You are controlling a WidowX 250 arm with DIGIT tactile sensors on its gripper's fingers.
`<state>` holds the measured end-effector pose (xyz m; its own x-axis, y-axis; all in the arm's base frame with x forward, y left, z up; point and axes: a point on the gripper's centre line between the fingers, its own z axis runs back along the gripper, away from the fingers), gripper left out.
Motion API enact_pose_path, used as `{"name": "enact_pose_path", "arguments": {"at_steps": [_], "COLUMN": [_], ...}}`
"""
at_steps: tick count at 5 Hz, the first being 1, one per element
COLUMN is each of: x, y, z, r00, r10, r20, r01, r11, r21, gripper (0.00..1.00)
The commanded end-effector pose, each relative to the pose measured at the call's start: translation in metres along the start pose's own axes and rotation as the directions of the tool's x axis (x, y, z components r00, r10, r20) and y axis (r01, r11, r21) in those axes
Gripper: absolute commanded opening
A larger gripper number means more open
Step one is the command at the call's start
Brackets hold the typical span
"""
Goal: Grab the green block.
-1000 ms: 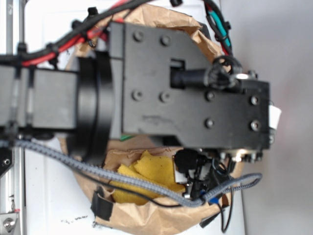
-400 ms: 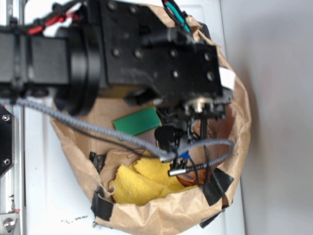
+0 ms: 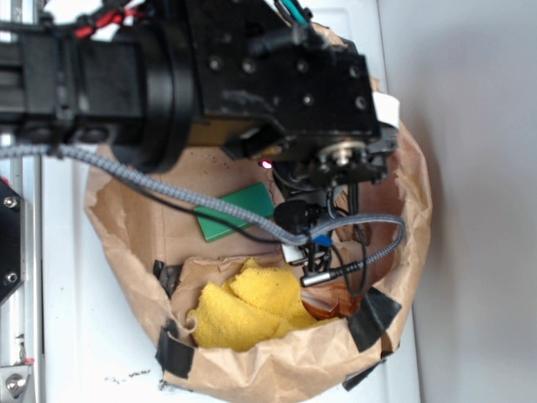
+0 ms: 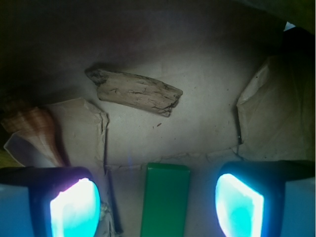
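Between the spread claw fingers, the green block, ungripped.

In the wrist view, the block is lying on the bag floor between the two fingers of the end effector, touching neither. The wood piece is lying beyond it, apart. A shell is sitting at the left.

1. This looks like a robot lab or test bench, not a home.
2. A black robot arm with exposed screws, red and green wires and a braided grey cable fills the exterior view.
3. It stands over a plain white work surface with a metal rail bolted along one edge.
4. A makeshift brown paper bag, patched with black tape, holds assorted test objects.
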<state>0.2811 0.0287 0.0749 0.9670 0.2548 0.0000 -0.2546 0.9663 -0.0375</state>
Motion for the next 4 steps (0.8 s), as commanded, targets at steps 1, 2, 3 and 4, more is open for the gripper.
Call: {"name": "enact_pose_path", "arguments": {"at_steps": [1,2,3,4], "x": [-0.015,-0.014,-0.021,-0.033], "y": [0.020,0.030,0.027,0.011], "z": [-0.006,-0.012,-0.019,-0.023], "r00": [0.999,0.999,0.997,0.999], "r10": [0.024,0.046,0.071,0.053], "r20": [0.044,0.021,0.010,-0.004], "r01": [-0.025,-0.046,-0.071,-0.053], "r11": [0.999,0.999,0.997,0.998], "r21": [0.030,0.017,-0.026,-0.030], "gripper": [1.00,1.00,1.00,1.00]}}
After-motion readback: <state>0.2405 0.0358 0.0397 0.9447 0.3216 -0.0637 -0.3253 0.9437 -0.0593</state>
